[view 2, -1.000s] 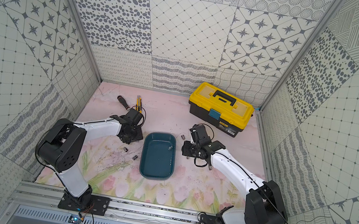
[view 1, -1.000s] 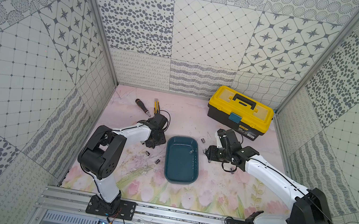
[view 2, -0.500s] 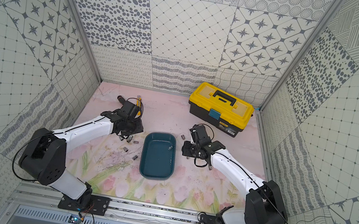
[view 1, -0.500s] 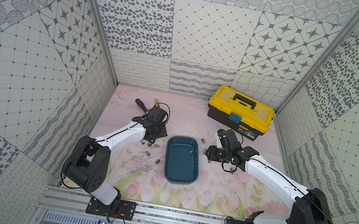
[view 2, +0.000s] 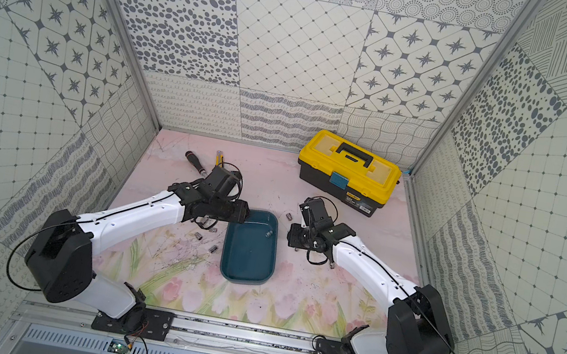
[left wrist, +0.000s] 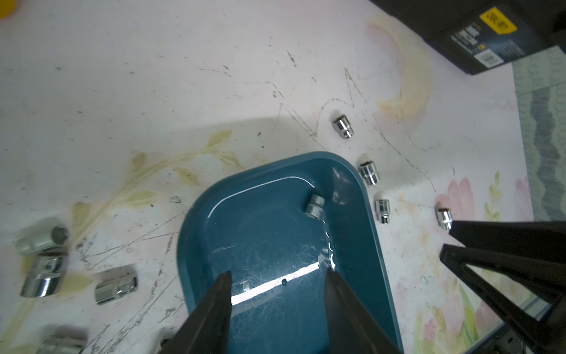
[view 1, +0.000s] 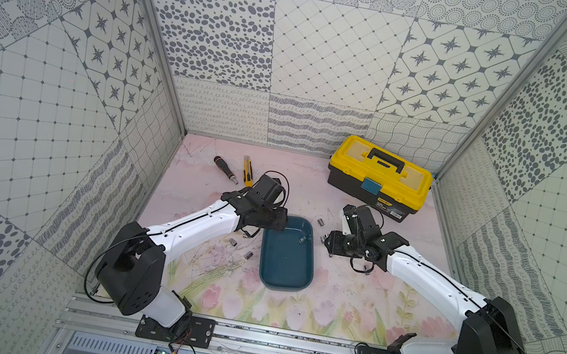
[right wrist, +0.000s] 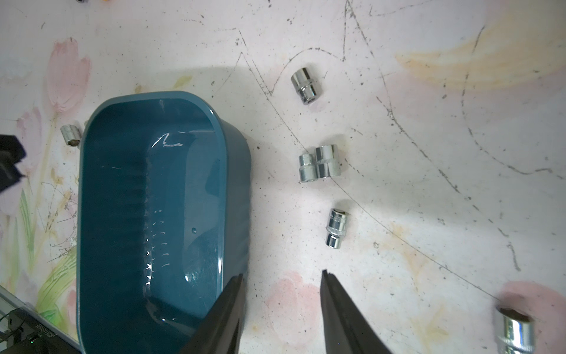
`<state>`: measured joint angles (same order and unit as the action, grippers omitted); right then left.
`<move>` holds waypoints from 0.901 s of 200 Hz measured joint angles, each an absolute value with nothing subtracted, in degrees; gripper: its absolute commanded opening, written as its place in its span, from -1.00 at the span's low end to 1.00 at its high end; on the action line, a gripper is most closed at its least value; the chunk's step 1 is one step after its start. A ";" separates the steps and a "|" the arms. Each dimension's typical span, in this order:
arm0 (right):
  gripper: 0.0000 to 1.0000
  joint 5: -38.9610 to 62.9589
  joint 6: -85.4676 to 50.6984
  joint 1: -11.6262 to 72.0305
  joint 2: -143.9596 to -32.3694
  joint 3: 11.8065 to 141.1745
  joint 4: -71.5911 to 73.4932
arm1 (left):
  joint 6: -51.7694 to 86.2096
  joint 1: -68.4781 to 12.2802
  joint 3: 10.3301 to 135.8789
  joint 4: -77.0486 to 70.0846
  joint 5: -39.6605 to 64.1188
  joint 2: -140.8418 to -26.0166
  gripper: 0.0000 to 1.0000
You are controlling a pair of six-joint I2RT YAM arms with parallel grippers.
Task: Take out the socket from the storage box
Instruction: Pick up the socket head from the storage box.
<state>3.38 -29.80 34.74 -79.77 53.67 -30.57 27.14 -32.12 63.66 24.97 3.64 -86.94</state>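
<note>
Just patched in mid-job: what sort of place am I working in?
Probably a lab test cell, not a real workshop: patterned panel walls box in a floral mat, and the robot arms stand on an aluminium rail.

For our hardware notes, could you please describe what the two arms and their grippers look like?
The left arm and right arm match: glossy white link shells between bulky black joint housings, with thin black cables looping outside. The left gripper and right gripper each have two plain matte-black fingers tapering to narrow tips.
</note>
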 measured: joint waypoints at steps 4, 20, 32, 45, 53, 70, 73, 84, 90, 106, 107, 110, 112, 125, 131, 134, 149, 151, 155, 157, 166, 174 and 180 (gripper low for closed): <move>-0.09 3.38 -29.80 34.74 -79.75 53.65 -30.59 | 26.74 -32.51 63.57 24.75 4.08 -87.24 0.06; -0.09 3.38 -29.80 34.74 -79.77 53.54 -30.61 | 25.10 -34.26 62.98 23.77 5.52 -88.68 0.07; -0.09 3.38 -29.80 34.74 -79.75 53.52 -30.59 | 23.97 -35.42 62.35 23.14 6.37 -89.84 0.10; -0.09 3.38 -29.78 34.74 -79.77 53.52 -30.59 | 23.03 -36.62 61.89 22.72 6.98 -91.07 0.14; -0.09 3.36 -29.78 34.74 -79.77 53.49 -30.59 | 22.44 -37.34 61.73 22.35 7.09 -91.85 0.16; -0.09 3.36 -29.78 34.74 -79.75 53.47 -30.59 | 21.08 -38.94 61.67 21.43 7.07 -93.60 0.18; -0.09 3.36 -29.78 34.74 -79.75 53.45 -30.59 | 20.84 -39.22 61.65 21.21 7.05 -94.00 0.18; -0.09 3.36 -29.78 34.74 -79.77 53.45 -30.59 | 20.08 -40.07 61.60 20.49 6.90 -95.24 0.18; -0.08 3.36 -29.78 34.74 -79.77 53.43 -30.59 | 19.70 -40.38 61.49 20.01 6.83 -95.88 0.17; -0.08 3.36 -29.78 34.74 -79.75 53.43 -30.59 | 18.70 -40.88 61.08 18.48 6.48 -97.54 0.17; -0.08 3.36 -29.78 34.74 -79.77 53.43 -30.59 | 18.65 -40.91 61.04 18.33 6.42 -97.67 0.17; -0.08 3.36 -29.76 34.74 -79.77 53.43 -30.59 | 18.50 -40.95 60.97 18.11 6.33 -97.89 0.17; -0.09 3.36 -29.76 34.74 -79.77 53.43 -30.59 | 18.35 -40.99 60.90 17.82 6.20 -98.15 0.17; -0.09 3.38 -29.76 34.74 -79.77 53.43 -30.57 | 17.65 -41.21 60.64 16.23 5.52 -99.44 0.16; -0.09 3.38 -29.76 34.74 -79.77 53.43 -30.59 | 17.30 -41.28 60.55 15.51 5.34 -99.94 0.16; -0.08 3.38 -29.76 34.74 -79.77 53.43 -30.59 | 17.10 -41.30 60.47 15.05 5.15 -100.20 0.17; -0.08 3.38 -29.76 34.74 -79.77 53.43 -30.59 | 16.14 -41.47 60.03 12.80 4.14 -101.12 0.17; -0.08 3.38 -29.76 34.74 -79.77 53.43 -30.59 | 15.99 -41.47 59.94 12.47 4.10 -101.23 0.17; -0.09 3.38 -29.76 34.74 -79.77 53.43 -30.59 | 15.77 -41.52 59.81 11.94 3.97 -101.38 0.17; -0.08 3.38 -29.76 34.74 -79.77 53.43 -30.59 | 15.64 -41.52 59.72 11.62 3.86 -101.51 0.17; -0.08 3.38 -29.76 34.74 -79.77 53.43 -30.57 | 14.96 -41.54 59.42 10.26 3.51 -101.91 0.17; -0.08 3.38 -29.76 34.74 -79.77 53.43 -30.59 | 14.48 -41.54 59.20 9.19 3.07 -102.26 0.17; -0.08 3.38 -29.76 34.74 -79.77 53.43 -30.59 | 14.06 -41.54 59.11 8.45 2.76 -102.52 0.17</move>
